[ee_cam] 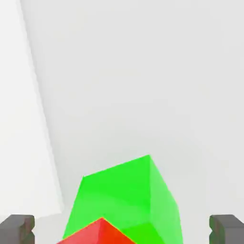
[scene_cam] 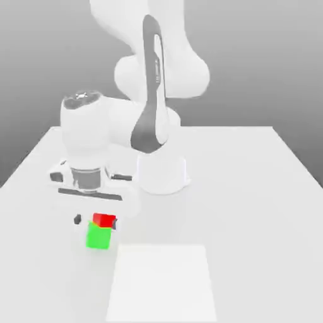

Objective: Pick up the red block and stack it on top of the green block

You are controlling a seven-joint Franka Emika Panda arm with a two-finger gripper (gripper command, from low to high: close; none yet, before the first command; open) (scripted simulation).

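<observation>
The red block sits on top of the green block, a little askew, on the white table at the exterior view's left. My gripper hangs straight over the stack with its fingers down on either side of the red block. In the hand view the dark fingertips stand far apart, and the red block lies between them with a gap on both sides. The green block shows beneath it. The gripper is open and holds nothing.
The arm's white base stands just behind the stack, toward the exterior view's right. A brighter white square patch lies on the table in front, close to the green block.
</observation>
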